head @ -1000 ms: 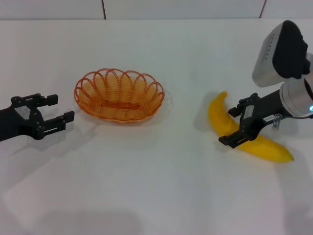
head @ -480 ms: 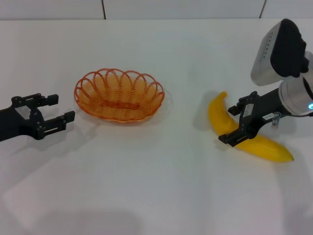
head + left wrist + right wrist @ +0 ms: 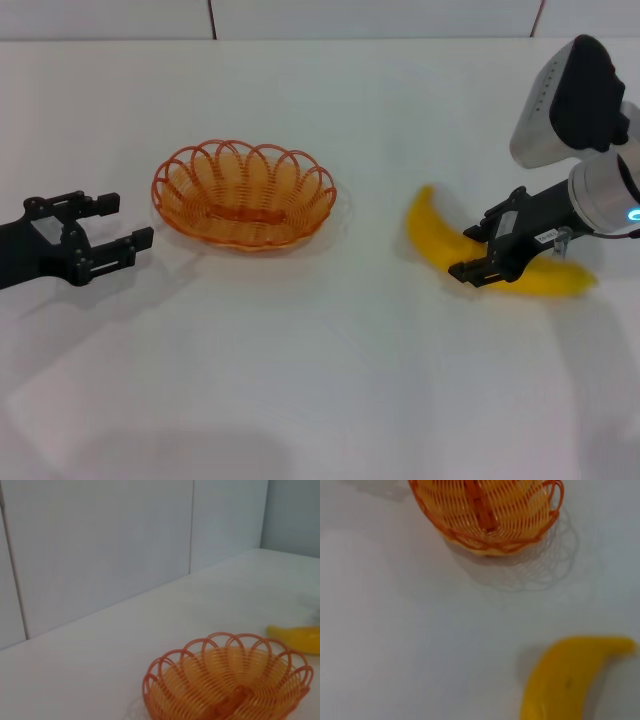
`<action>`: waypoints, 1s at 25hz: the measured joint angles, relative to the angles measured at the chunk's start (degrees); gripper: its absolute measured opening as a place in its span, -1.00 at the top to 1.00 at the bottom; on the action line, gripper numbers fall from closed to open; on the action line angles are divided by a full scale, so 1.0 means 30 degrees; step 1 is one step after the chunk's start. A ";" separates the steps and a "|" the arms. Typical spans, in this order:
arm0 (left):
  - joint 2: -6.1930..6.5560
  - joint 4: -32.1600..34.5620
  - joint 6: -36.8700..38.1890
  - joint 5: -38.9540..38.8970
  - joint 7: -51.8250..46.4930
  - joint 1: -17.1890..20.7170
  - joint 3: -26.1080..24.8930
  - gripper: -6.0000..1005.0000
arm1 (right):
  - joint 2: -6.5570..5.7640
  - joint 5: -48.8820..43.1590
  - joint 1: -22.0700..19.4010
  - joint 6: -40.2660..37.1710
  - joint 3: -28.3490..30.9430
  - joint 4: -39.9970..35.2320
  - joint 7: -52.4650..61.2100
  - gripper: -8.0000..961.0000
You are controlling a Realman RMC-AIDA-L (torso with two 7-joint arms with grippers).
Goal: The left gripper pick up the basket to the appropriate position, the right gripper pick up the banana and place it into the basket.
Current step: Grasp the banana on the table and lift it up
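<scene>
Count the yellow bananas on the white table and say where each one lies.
1. The single curved yellow banana lies on the robot's right of the white table, with the right gripper closing around it, apart from the orange wire basket. None appears hidden.

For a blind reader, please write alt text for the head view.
The right gripper is closing around a yellow banana at the right of a white table. An empty orange wire basket sits at centre-left, with the open left gripper beside it.
</scene>
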 joint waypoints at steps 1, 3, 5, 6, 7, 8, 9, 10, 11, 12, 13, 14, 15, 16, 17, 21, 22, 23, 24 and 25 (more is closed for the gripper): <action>0.0000 -0.0038 0.0000 0.0000 0.0005 0.0000 0.0000 -0.33 | -0.0001 -0.0001 0.0001 -0.0011 0.0000 -0.0033 0.0016 -0.36; 0.0012 -0.0160 0.0000 -0.0001 0.0016 0.0000 0.0000 -0.33 | 0.0000 -0.0002 0.0001 -0.0086 0.0012 -0.0134 0.0033 -0.28; 0.0044 -0.0262 0.0000 -0.0001 0.0031 -0.0013 0.0000 -0.33 | 0.0000 0.0029 0.0001 -0.0153 0.0028 -0.0217 0.0043 -0.20; 0.0050 -0.0290 0.0000 -0.0001 0.0036 -0.0019 0.0000 -0.33 | -0.0001 0.0064 -0.0012 -0.0169 0.0040 -0.0329 0.0081 -0.16; 0.0051 -0.0299 0.0000 -0.0002 0.0038 -0.0023 0.0000 -0.33 | 0.0000 0.0086 -0.0035 -0.0177 0.0043 -0.0440 0.0116 -0.12; 0.0053 -0.0299 0.0000 -0.0002 0.0040 -0.0023 0.0000 -0.33 | -0.0001 0.0101 -0.0082 -0.0180 0.0044 -0.0620 0.0170 -0.10; 0.0055 -0.0300 -0.0002 -0.0001 0.0041 -0.0026 0.0000 -0.33 | 0.0000 0.0122 -0.0138 -0.0200 0.0038 -0.0819 0.0216 -0.08; 0.0056 -0.0300 -0.0009 -0.0001 0.0041 -0.0028 0.0000 -0.33 | -0.0001 0.0142 -0.0185 -0.0217 0.0033 -0.1010 0.0251 -0.06; 0.0058 -0.0300 -0.0014 -0.0001 0.0042 -0.0028 0.0000 -0.33 | -0.0002 0.0170 -0.0242 -0.0280 0.0046 -0.1229 0.0259 -0.04; 0.0059 -0.0300 -0.0022 -0.0001 0.0042 -0.0027 0.0000 -0.33 | 0.0000 0.0201 -0.0288 -0.0345 0.0067 -0.1417 0.0262 -0.02; 0.0061 -0.0300 -0.0030 -0.0001 0.0042 -0.0023 0.0000 -0.33 | 0.0003 0.0290 -0.0344 -0.0422 0.0089 -0.1674 0.0264 -0.02; 0.0061 -0.0300 -0.0030 -0.0001 0.0042 -0.0023 0.0000 -0.33 | 0.0004 0.0390 -0.0385 -0.0472 0.0086 -0.1846 0.0265 -0.02; 0.0061 -0.0300 -0.0030 -0.0002 0.0042 -0.0021 0.0000 -0.33 | 0.0006 0.0514 -0.0430 -0.0512 0.0070 -0.2034 0.0266 -0.02; 0.0061 -0.0299 -0.0032 -0.0001 0.0042 -0.0019 0.0000 -0.33 | 0.0002 0.0691 -0.0487 -0.0516 0.0045 -0.2278 0.0262 -0.02; 0.0060 -0.0300 -0.0031 -0.0002 0.0042 -0.0014 0.0001 -0.33 | 0.0003 0.0901 -0.0573 -0.0521 0.0020 -0.2592 0.0223 -0.02; 0.0061 -0.0299 -0.0030 -0.0002 0.0015 -0.0008 0.0000 -0.33 | 0.0026 0.2613 -0.1003 -0.0519 -0.0098 -0.4091 -0.0604 -0.02; 0.0060 -0.0299 -0.0031 -0.0002 0.0007 -0.0006 0.0000 -0.33 | 0.0026 0.2613 -0.1003 -0.0519 -0.0098 -0.4091 -0.0604 -0.02; 0.0056 -0.0299 -0.0031 -0.0002 0.0004 -0.0005 0.0000 -0.33 | 0.0024 0.3047 -0.1024 -0.0493 -0.0151 -0.4197 -0.0881 -0.02; 0.0051 -0.0299 -0.0030 -0.0002 0.0006 -0.0007 0.0000 -0.33 | 0.0017 0.3348 -0.0981 -0.0457 -0.0240 -0.4199 -0.1090 -0.02; 0.0039 -0.0299 -0.0030 -0.0002 0.0016 -0.0013 0.0000 -0.33 | 0.0004 0.3582 -0.0866 -0.0381 -0.0383 -0.4181 -0.1267 -0.02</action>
